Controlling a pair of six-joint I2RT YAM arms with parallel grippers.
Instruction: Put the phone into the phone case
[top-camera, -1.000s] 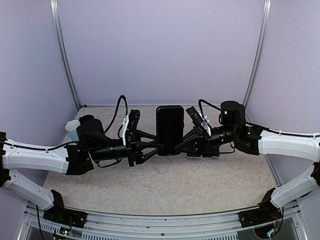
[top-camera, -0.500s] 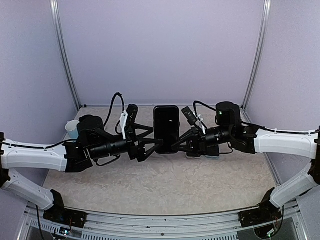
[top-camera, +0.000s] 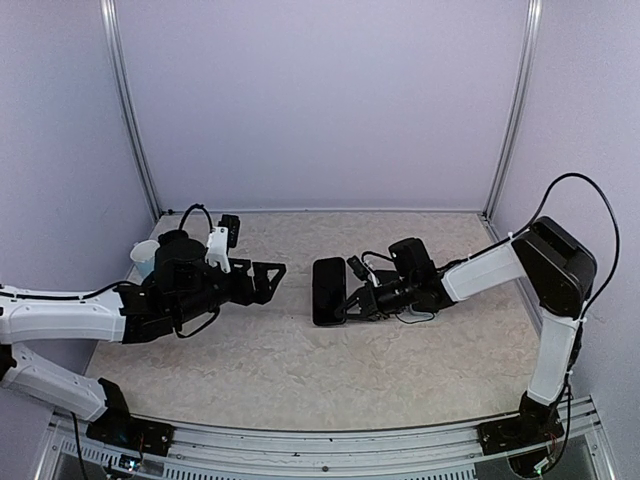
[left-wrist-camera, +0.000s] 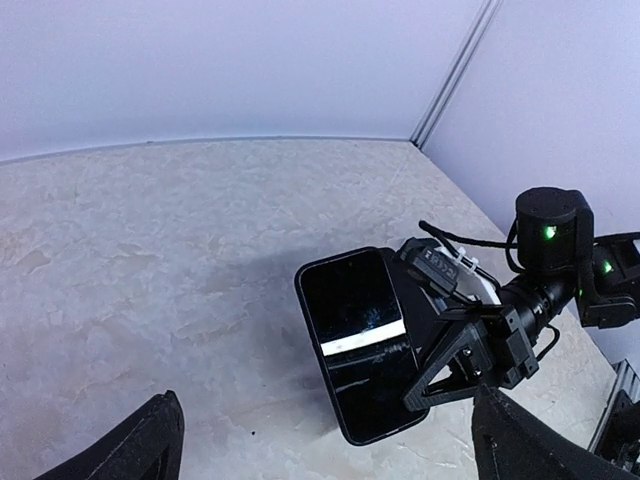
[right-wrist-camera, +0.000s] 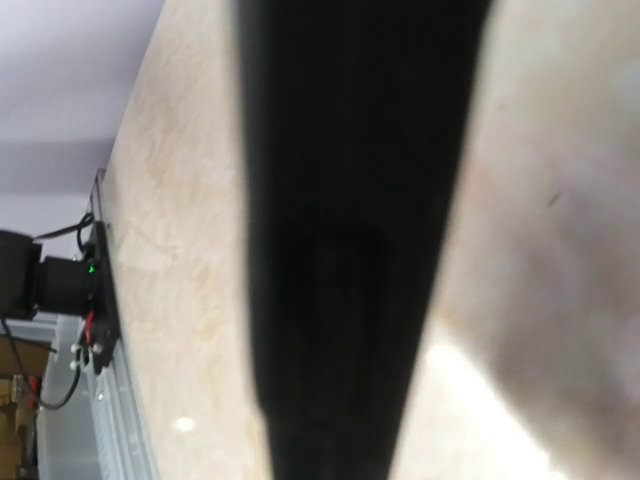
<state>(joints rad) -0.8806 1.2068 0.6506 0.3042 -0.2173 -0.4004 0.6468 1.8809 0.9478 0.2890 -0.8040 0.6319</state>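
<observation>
A slim, black, glossy rectangular phone is held near the middle of the beige marbled desk. It is grasped along its right side by the right claw, whose jaws are clenched on it. The phone is tilted, so that its dark face is seen both from above and from the left wrist, where a pale strip of reflected light is shown across the glass. Its lower end is brought close to the desk; whether it touches cannot be told. In the right wrist view most of the picture is filled by a blurred dark band, the phone at close range, with desk on either side.

The left claw is released. Its two black fingers are spread wide at the lower corners of its own view. It is kept apart from the phone, on the phone's left, with desk between them. A small pale blue cup is seen at the desk's left edge, just beside the left arm.
</observation>
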